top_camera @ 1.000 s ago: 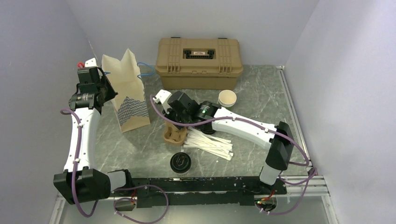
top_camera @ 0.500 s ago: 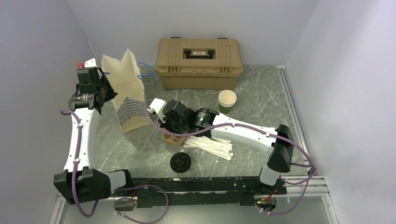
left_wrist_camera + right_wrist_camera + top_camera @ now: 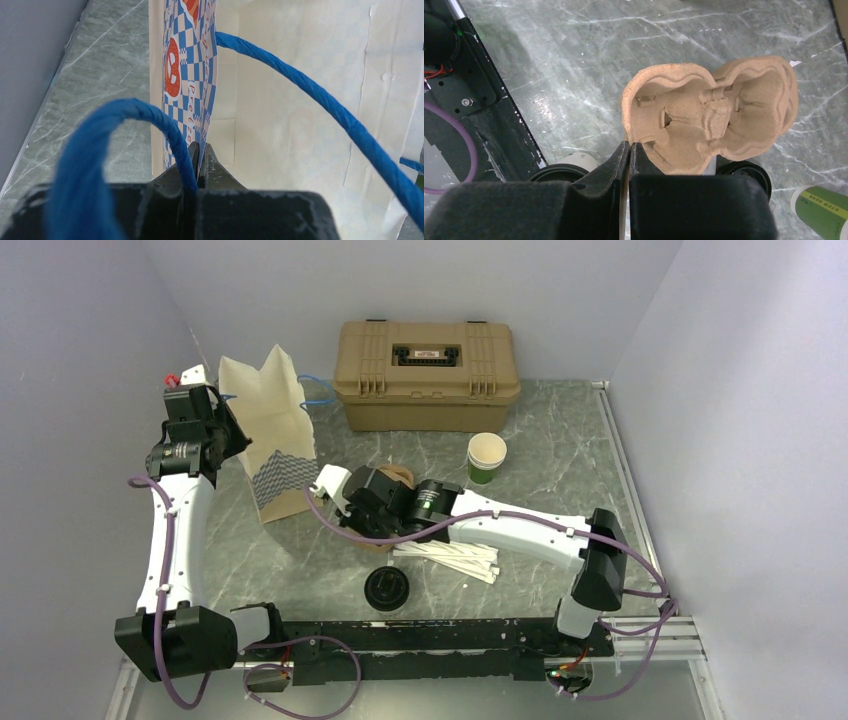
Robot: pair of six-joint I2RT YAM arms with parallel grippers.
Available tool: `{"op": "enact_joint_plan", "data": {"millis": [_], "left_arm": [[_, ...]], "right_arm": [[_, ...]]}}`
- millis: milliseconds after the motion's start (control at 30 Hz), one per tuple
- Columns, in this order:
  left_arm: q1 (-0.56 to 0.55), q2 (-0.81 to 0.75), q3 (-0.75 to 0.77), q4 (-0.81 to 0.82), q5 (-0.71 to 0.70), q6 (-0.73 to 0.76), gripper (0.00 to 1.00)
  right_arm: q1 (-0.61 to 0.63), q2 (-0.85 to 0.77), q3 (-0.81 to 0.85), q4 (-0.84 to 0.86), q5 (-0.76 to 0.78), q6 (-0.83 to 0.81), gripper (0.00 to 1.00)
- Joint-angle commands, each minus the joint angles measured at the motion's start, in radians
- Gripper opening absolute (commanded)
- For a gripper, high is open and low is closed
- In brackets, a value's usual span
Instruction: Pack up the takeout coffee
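Observation:
The takeout coffee point(image 3: 386, 588) stands near the front rail. From above only its round black lid and a sliver of its side show. The lid also shows at the lower left of the right wrist view point(image 3: 556, 172). My right gripper point(image 3: 380, 490) point(image 3: 629, 145) is shut on the edge of a brown pulp cup carrier point(image 3: 399, 474) point(image 3: 704, 115) and holds it off the table, right of the paper bag point(image 3: 270, 435). My left gripper point(image 3: 222, 435) point(image 3: 201, 147) is shut on the bag's top edge point(image 3: 192, 85), beside a blue handle point(image 3: 150, 115).
A second black lid point(image 3: 744, 175) lies under the carrier; I cannot tell if it sits on a cup. A green paper cup point(image 3: 486, 457) point(image 3: 819, 210), a tan toolbox point(image 3: 425, 375) at the back, white sticks point(image 3: 450, 555) and the black front rail point(image 3: 430, 635).
My right gripper has moved the pulp carrier toward the front rail, uncovering more of the green cup. The left arm, the bag and the lidded cup have not moved.

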Motion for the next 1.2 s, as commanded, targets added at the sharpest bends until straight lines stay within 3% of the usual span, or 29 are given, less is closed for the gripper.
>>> {"op": "enact_joint_plan", "data": {"millis": [0, 200, 367, 533, 633, 867, 1167], "left_arm": [[0.006, -0.028, -0.006, 0.05, 0.014, -0.004, 0.0], [0.006, -0.025, -0.007, 0.051, 0.014, -0.005, 0.0], [0.007, -0.024, -0.009, 0.053, 0.014, -0.004, 0.0], [0.012, -0.022, -0.012, 0.056, 0.032, -0.004, 0.0], [0.013, -0.021, -0.01, 0.055, 0.032, -0.004, 0.0], [0.016, -0.02, -0.011, 0.056, 0.036, -0.005, 0.0], [0.019, -0.018, -0.011, 0.056, 0.045, -0.005, 0.0]], "right_arm": [[0.029, 0.02, 0.004, -0.007, -0.008, 0.008, 0.0], [0.053, 0.047, 0.003, -0.011, -0.003, 0.034, 0.0], [0.055, 0.066, -0.001, -0.02, -0.001, 0.036, 0.06], [0.061, 0.074, 0.01, -0.024, 0.027, 0.034, 0.3], [0.062, 0.068, 0.01, -0.017, 0.03, 0.032, 0.39], [0.064, 0.042, 0.016, -0.007, 0.056, 0.033, 0.41], [0.025, -0.011, 0.011, -0.011, 0.157, -0.039, 0.54]]}}
